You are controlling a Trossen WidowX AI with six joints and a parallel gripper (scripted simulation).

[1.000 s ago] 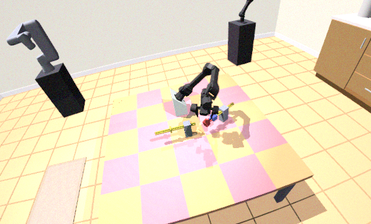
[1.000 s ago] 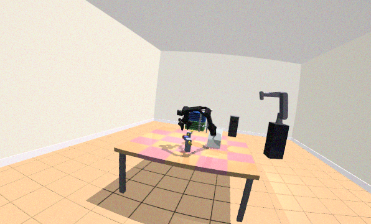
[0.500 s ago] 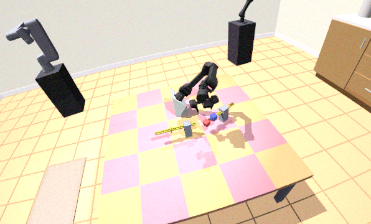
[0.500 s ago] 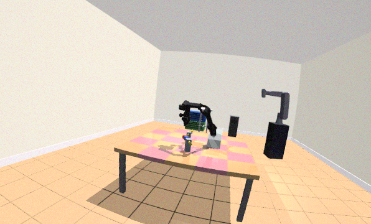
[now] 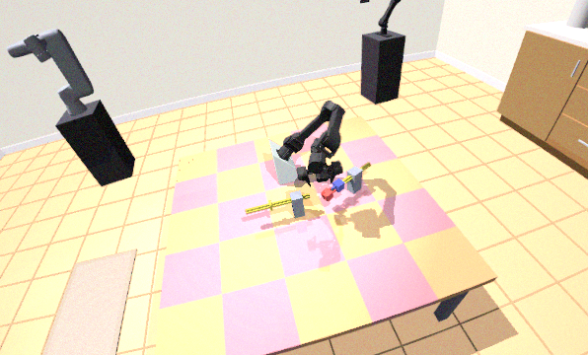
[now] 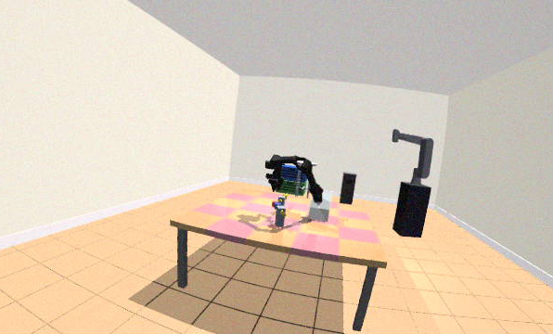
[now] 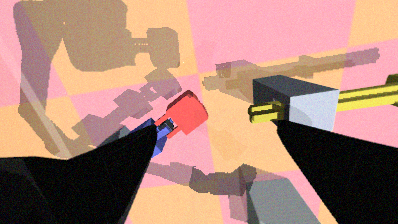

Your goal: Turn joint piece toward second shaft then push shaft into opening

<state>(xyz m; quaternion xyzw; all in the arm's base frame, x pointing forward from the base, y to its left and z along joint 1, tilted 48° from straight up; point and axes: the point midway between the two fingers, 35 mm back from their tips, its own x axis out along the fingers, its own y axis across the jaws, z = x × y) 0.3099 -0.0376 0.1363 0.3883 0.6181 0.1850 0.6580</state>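
Note:
The red joint piece (image 5: 328, 193) (image 7: 190, 115) hangs from a blue hinge part (image 5: 338, 185) on the fixed yellow shaft (image 5: 367, 166), which runs through a grey block (image 5: 354, 180). In the wrist view the red piece slants to the upper right; its opening is not clearly visible. The second yellow shaft (image 5: 261, 206) (image 7: 370, 98) passes through its own grey block (image 5: 298, 206) (image 7: 315, 109). Its near end is separated from the red piece by a gap. My gripper (image 7: 216, 128) is open and empty above the pieces, its left finger partly covering the blue part.
A pale upright panel (image 5: 284, 167) (image 6: 319, 212) stands beside my arm's base. The checkered table (image 5: 255, 316) carries both blocks. Other arms on black pedestals (image 5: 97, 145) (image 5: 383, 66) stand off the table. A wooden cabinet (image 5: 546, 84) is at the right.

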